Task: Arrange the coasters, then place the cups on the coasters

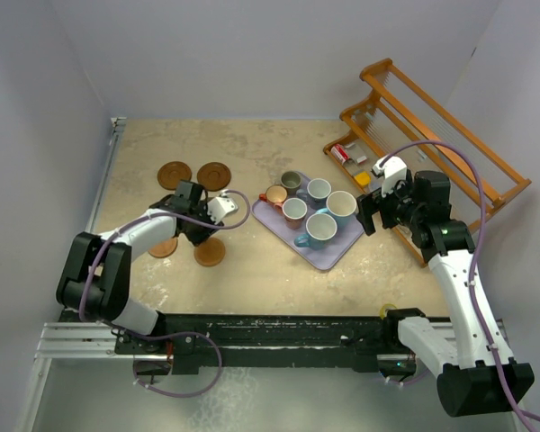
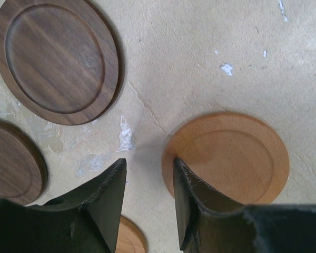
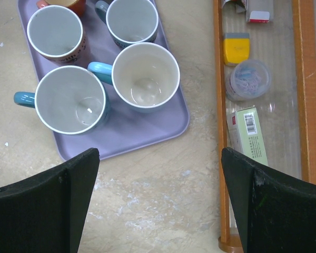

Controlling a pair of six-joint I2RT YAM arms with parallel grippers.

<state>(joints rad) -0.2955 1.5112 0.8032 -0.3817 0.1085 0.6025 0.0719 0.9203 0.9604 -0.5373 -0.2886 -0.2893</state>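
Two dark brown coasters (image 1: 174,175) (image 1: 213,175) lie at the back left, and two orange-brown coasters (image 1: 163,247) (image 1: 209,251) lie nearer. My left gripper (image 1: 196,225) (image 2: 148,163) hangs low among them, open a little, with bare table between its fingers. Its right finger (image 2: 192,200) overlaps the edge of an orange coaster (image 2: 229,158); a dark coaster (image 2: 55,58) lies ahead. The cups stand on the lavender tray (image 1: 337,255): two light blue (image 3: 71,100) (image 3: 146,76), grey-blue (image 3: 131,21), pinkish-red (image 3: 57,32), orange (image 1: 275,194), grey-olive (image 1: 291,181). My right gripper (image 1: 373,214) (image 3: 159,153) hovers wide open and empty beside the tray.
A wooden rack (image 1: 468,153) stands at the right, close to my right arm. It holds a green box (image 3: 248,134), a clear round container (image 3: 246,79) and a yellow block (image 3: 236,47). Walls close the left, back and right sides.
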